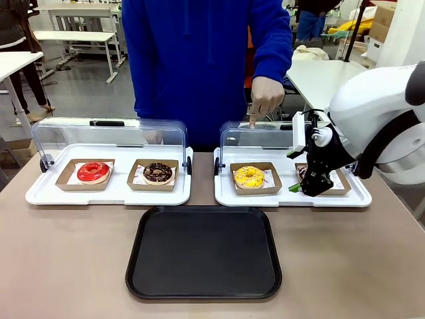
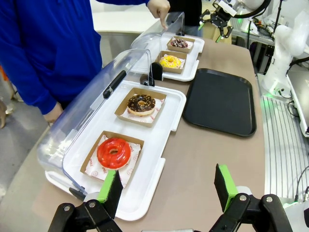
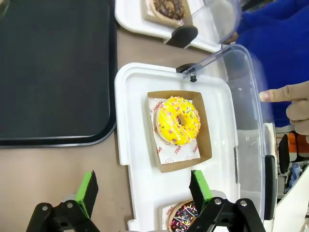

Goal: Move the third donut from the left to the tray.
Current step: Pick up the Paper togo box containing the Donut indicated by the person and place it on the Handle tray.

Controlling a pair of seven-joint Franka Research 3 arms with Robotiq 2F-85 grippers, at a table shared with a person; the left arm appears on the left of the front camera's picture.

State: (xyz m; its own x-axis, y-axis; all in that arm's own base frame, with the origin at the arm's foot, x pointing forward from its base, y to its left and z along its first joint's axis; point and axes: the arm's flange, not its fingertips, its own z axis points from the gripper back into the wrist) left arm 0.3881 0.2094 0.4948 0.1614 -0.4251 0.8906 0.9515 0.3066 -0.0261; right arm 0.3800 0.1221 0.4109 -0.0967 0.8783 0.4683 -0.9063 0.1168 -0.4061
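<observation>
Table [image 1: 66, 266]: yellow donut [image 1: 249, 176] boxed, at tray's [image 1: 204, 252] far side. Right gripper [image 3: 145, 189] gaping near it; left gripper [image 2: 166, 186] gaping too. Advice: straddle box [image 3: 205, 145] walls squarely, lift level.

Behind the yellow donut [image 1: 249, 176] stand lid [image 1: 264, 137] and person's hand [image 1: 267, 98]; front open.

The right arm [image 1: 378, 113], at three o'clock in the front view, was a rounded white shell. The left gripper [image 2: 168, 182] and right gripper [image 3: 145, 189] had black linked fingers, silver screws and green pads [image 2: 224, 182]. The person wore a blue sweatshirt [image 1: 199, 66] with long sleeves
</observation>
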